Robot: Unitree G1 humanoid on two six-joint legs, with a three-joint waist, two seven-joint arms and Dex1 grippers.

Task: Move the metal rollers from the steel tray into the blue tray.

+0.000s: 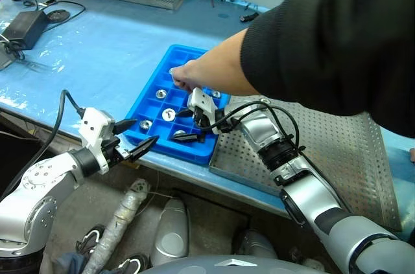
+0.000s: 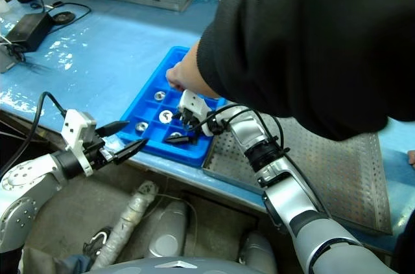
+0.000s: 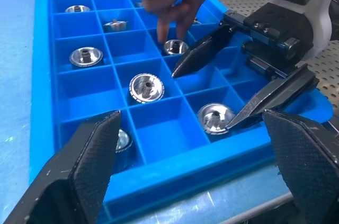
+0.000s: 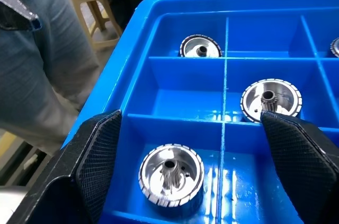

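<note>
**Desk:** How far along is the transfer?

**Robot:** Several metal rollers (image 3: 146,87) sit in compartments of the blue tray (image 1: 144,100), at the table's near edge. My right gripper (image 1: 188,124) hangs over it, fingers spread, grasping nothing; one roller lies just beneath. My left gripper (image 1: 138,138) waits released off the near edge.

**Desk:** And the steel tray?

**Robot:** The steel tray (image 1: 363,170) shows no rollers where visible; a person's hand (image 1: 194,74) reaches into the blue tray. Likely nearly done.

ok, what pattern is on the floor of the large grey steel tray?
Perforated with a regular dot grid, on the grey steel tray; clearest in the left eye view.
</note>
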